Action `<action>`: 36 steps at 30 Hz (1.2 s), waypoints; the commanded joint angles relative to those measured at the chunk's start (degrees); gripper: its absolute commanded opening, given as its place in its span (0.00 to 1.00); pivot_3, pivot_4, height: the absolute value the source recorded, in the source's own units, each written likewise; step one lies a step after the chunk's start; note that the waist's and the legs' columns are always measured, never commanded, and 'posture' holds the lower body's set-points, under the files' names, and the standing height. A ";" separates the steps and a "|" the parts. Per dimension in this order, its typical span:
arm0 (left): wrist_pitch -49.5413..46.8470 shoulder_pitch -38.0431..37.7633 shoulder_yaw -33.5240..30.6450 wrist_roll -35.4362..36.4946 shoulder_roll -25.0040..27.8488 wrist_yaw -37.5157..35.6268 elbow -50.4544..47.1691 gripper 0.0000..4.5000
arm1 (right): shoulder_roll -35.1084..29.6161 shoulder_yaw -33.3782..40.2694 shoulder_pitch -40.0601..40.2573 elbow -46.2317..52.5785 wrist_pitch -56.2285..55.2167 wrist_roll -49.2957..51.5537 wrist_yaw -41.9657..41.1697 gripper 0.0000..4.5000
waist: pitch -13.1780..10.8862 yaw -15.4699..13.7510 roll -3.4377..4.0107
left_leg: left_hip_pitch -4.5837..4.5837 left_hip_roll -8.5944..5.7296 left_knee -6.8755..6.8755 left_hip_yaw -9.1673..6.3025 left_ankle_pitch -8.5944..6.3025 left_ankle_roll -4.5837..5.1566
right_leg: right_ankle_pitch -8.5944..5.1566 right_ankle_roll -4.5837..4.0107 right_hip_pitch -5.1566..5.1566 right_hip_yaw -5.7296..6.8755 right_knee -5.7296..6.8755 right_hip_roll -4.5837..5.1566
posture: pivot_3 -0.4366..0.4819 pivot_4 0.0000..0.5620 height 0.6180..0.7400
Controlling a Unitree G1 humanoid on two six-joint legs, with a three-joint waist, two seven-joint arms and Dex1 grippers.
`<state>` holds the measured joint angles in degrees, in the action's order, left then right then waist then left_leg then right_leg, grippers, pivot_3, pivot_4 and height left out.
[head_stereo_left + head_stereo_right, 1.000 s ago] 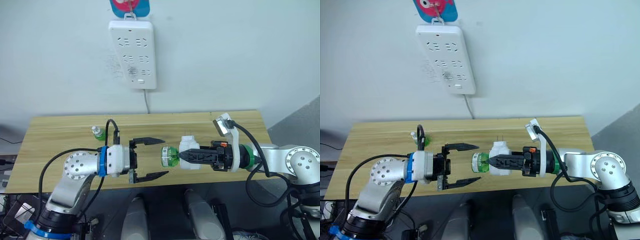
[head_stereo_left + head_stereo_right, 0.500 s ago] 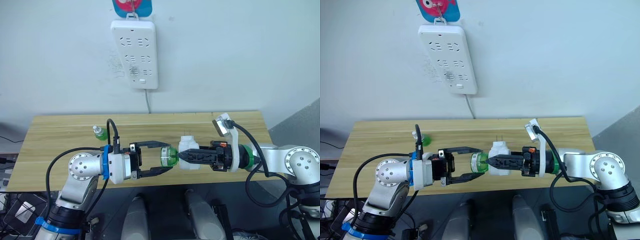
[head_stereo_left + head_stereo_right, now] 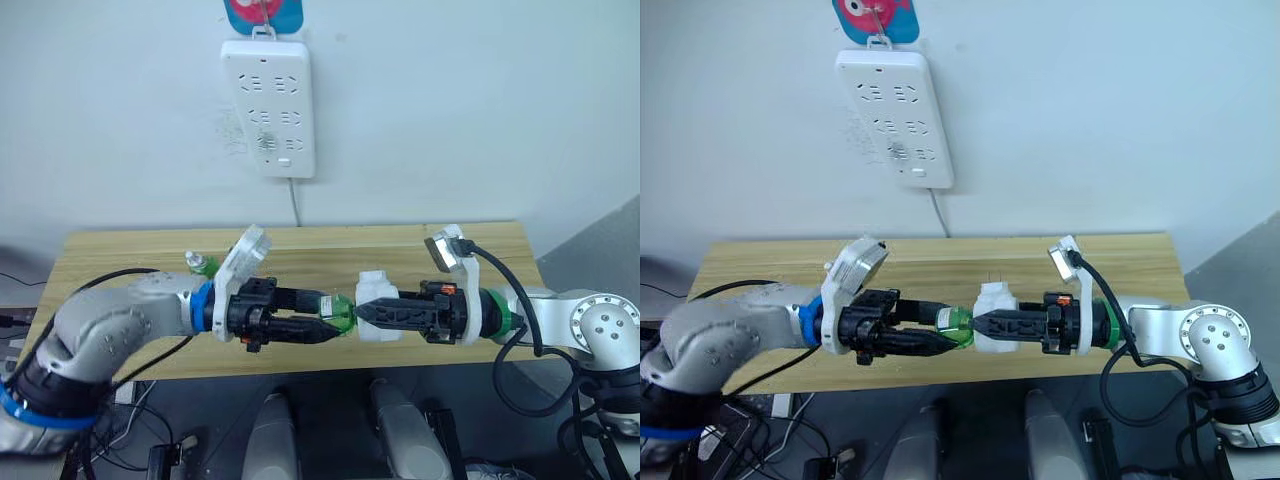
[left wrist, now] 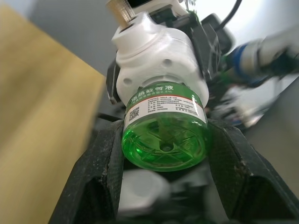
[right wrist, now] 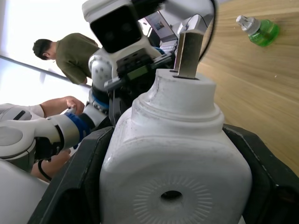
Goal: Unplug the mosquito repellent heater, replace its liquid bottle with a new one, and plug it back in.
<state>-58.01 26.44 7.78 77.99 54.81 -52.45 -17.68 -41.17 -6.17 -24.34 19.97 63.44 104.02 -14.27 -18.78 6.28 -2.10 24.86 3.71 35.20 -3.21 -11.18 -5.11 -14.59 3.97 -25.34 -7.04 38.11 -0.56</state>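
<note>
**A:** Two grippers on one assembly, held in the air above the front edge of the wooden table (image 3: 120,255). Right gripper (image 3: 362,311) is clamped on the mosquito repellent heater (image 3: 374,290), one black finger on each side of the white body. Left gripper (image 3: 333,320) is closed around the liquid bottle (image 3: 340,312), which is seated in the heater's end.

**B:** Bottle contact confirmed?

**A:** Yes. In the left wrist view the green bottle (image 4: 164,135) sits between both fingers (image 4: 100,179), each pressed to its side, base toward the camera, label band next to the heater's white collar (image 4: 156,60). Arms are roughly in line, fingertips pointing at each other.

**B:** Heater orientation?

**A:** Lying sideways. Right wrist view shows the round vent hole (image 5: 171,195) facing the camera and a metal plug prong (image 5: 188,53) sticking out of the far end. Plug is not in any socket.

**B:** Power strip?

**A:** White power strip (image 3: 268,105) hangs on the wall above the table, cord running down behind the back edge. Well apart from the heater.

**B:** The new one?

**A:** New bottle (image 3: 201,265), green with a white cap, stands on the table near the left arm, beside its wrist camera mount. Nothing touching it. Right wrist view has it too (image 5: 258,31), standing upright on the wood.

**B:** Anything else?

**A:** One person in a dark green shirt (image 5: 74,56) in the background of the right wrist view.
</note>
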 commanded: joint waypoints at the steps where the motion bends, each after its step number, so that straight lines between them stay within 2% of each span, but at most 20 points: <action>1: -5.63 0.70 -3.71 2.02 1.29 0.89 2.04 0.50 | -0.78 -0.04 0.27 1.87 0.82 -0.73 -0.13 0.69 | -0.01 0.21 0.01 | 0.00 0.00 -0.01 -0.01 0.00 0.00 | 0.00 0.00 -0.01 0.01 0.00 0.00 | 0.29 0.61 1.00; 7: -2.72 -2.26 -4.69 -5.04 -0.69 1.30 -1.45 0.50 | -1.26 -0.09 0.71 2.25 0.40 -0.35 -0.01 0.69 | -0.02 0.09 0.03 | 0.00 0.02 -0.09 -0.01 0.00 -0.01 | -0.01 -0.02 -0.05 0.01 -0.01 0.00 | 0.28 0.61 1.00; 10: 2.62 -4.88 -4.16 -12.09 -0.77 -1.38 -3.38 0.50 | -1.40 -0.03 0.97 2.47 0.28 -0.25 0.03 0.69 | -0.02 -0.03 0.03 | 0.00 0.01 -0.07 0.02 0.01 -0.01 | -0.01 -0.02 -0.04 -0.02 -0.03 0.01 | 0.29 0.61 1.00; 12: 8.77 -7.59 -3.89 -17.93 -0.36 -5.34 -4.85 0.66 | -1.43 0.00 0.85 2.23 0.28 -0.38 -0.07 0.69 | -0.01 -0.01 0.03 | -0.01 0.01 -0.06 0.05 0.01 -0.02 | -0.01 -0.02 -0.04 -0.04 -0.03 0.01 | 0.29 0.61 1.00; 17: 21.49 -13.85 -4.03 -29.11 -0.73 -12.21 -7.13 1.00 | -1.41 -0.02 0.72 1.95 0.04 -0.22 0.11 0.69 | -0.01 -0.17 0.03 | -0.03 0.01 -0.07 0.10 0.01 -0.02 | -0.01 -0.03 -0.05 -0.08 -0.03 0.01 | 0.29 0.61 1.00; 20: 35.21 -19.87 -3.70 -39.10 -0.87 -17.31 -6.99 1.00 | -1.34 -0.02 0.87 2.00 -0.02 -0.16 0.25 0.69 | -0.01 -0.14 0.03 | -0.03 0.00 -0.09 0.18 0.00 -0.02 | -0.01 -0.03 -0.05 -0.14 -0.12 0.03 | 0.29 0.61 1.00; 23: 51.30 -23.22 -4.36 -47.35 -6.48 -17.43 -4.65 1.00 | -1.22 -0.03 0.94 2.07 -0.15 -0.14 0.43 0.69 | -0.02 -0.42 0.03 | -0.02 0.00 -0.14 0.19 0.00 -0.01 | -0.01 -0.04 -0.07 -0.14 -0.12 0.05 | 0.29 0.61 1.00; 27: 66.04 -24.48 -5.52 -52.88 -13.77 -16.06 -2.74 1.00 | -1.17 -0.13 0.96 2.21 -0.21 0.02 0.61 0.69 | -0.01 -1.02 0.03 | 0.00 -0.01 -0.09 0.23 0.00 -0.02 | -0.01 -0.04 -0.06 -0.17 -0.14 0.06 | 0.29 0.61 1.00; 31: 70.97 -23.86 -4.65 -54.80 -17.36 -14.70 -2.56 1.00 | -1.14 -0.23 0.87 2.15 -0.12 0.02 0.57 0.69 | -0.01 -1.19 0.03 | 0.02 -0.01 -0.04 0.24 0.00 -0.01 | 0.00 -0.03 -0.05 -0.19 -0.12 0.06 | 0.29 0.61 1.00; 36: 71.90 -21.13 -3.04 -55.44 -20.63 -12.71 -2.57 1.00 | -0.91 -0.43 0.47 1.96 -0.09 0.18 0.75 0.69 | -0.01 -1.18 0.03 | 0.01 -0.01 -0.01 0.21 0.00 -0.01 | 0.01 -0.01 -0.02 -0.17 -0.11 0.06 | 0.29 0.62 1.00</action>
<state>12.94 5.41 4.48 22.38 34.25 -65.52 -19.11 -42.19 -7.38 -23.65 20.18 63.45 102.51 -13.37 -18.80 5.10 -2.07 24.87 3.70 35.19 -3.00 -11.18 -5.12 -14.58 3.96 -25.36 -7.21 38.01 -0.50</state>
